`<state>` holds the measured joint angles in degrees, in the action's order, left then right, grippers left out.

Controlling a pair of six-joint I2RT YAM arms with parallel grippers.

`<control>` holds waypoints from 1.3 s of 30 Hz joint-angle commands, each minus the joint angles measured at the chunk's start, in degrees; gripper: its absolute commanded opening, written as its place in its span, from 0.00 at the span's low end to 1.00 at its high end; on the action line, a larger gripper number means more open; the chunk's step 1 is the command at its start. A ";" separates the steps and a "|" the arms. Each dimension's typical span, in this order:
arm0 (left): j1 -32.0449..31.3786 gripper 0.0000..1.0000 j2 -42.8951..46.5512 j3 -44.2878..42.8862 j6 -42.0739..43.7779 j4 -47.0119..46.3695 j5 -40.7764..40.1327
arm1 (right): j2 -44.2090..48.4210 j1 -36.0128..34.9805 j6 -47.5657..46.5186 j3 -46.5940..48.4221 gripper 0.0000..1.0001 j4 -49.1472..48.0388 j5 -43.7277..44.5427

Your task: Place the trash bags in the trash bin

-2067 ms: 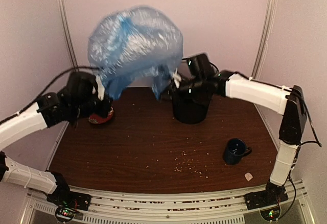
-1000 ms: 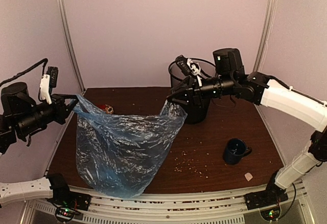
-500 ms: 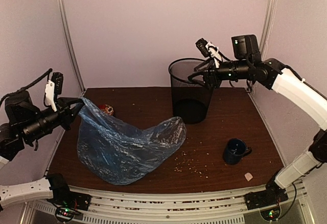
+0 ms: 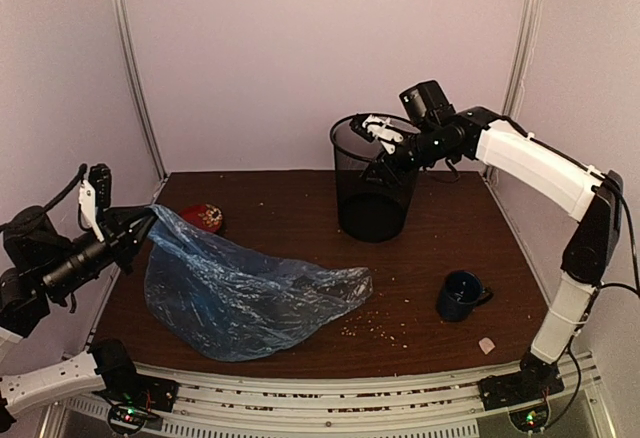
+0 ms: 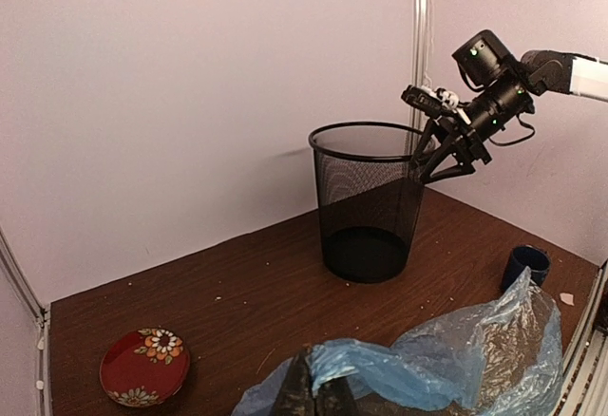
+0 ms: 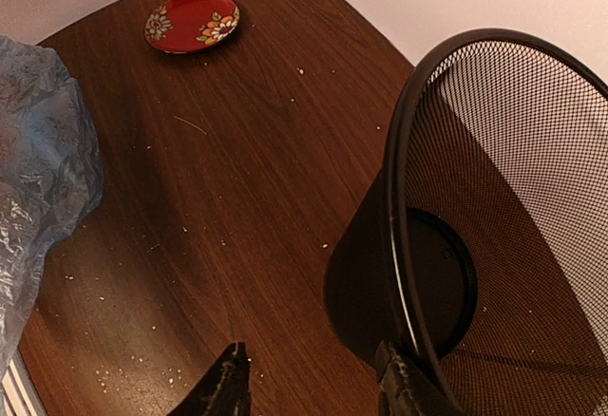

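Note:
The light-blue trash bag [image 4: 250, 293] hangs from my left gripper over the brown table, left of centre. My left gripper [image 4: 138, 228] is shut on its upper left corner and holds that corner well above the table; the left wrist view shows the film [image 5: 427, 359] pinched between the fingertips of the left gripper [image 5: 313, 392]. The black mesh trash bin [image 4: 375, 183] stands upright at the back, with nothing seen inside it. My right gripper [image 4: 383, 158] hovers open at the bin's near-left rim [image 6: 399, 198], holding nothing. One finger [image 6: 404, 383] is just outside the rim.
A red flowered plate [image 4: 203, 217] sits at the back left, behind the bag. A dark blue mug [image 4: 460, 295] stands at the right front. Crumbs [image 4: 372, 324] are scattered in front of the bin, and a small pale scrap [image 4: 487, 345] lies near the front right edge.
The right gripper let go of the bag's right edge and moved over to the bin's rim. The bag sagged and now hangs from the left gripper. The left gripper rose slightly, still holding its corner.

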<state>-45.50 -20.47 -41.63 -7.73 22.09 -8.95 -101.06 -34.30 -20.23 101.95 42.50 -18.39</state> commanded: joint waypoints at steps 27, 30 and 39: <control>-0.12 0.00 11.07 5.66 -0.01 -4.95 -0.78 | -6.12 -1.91 -0.92 17.98 0.53 6.82 8.47; -0.10 0.00 10.98 5.66 0.15 -4.67 -1.43 | -8.53 -1.91 -0.53 20.67 0.52 6.47 9.31; -0.12 0.00 11.19 5.84 0.50 -4.55 -2.95 | -13.86 -1.91 -1.21 22.50 0.46 8.60 9.68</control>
<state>-45.50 -10.00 -36.10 -7.84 20.53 -10.87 -113.34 -36.14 -21.41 123.39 49.28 -10.20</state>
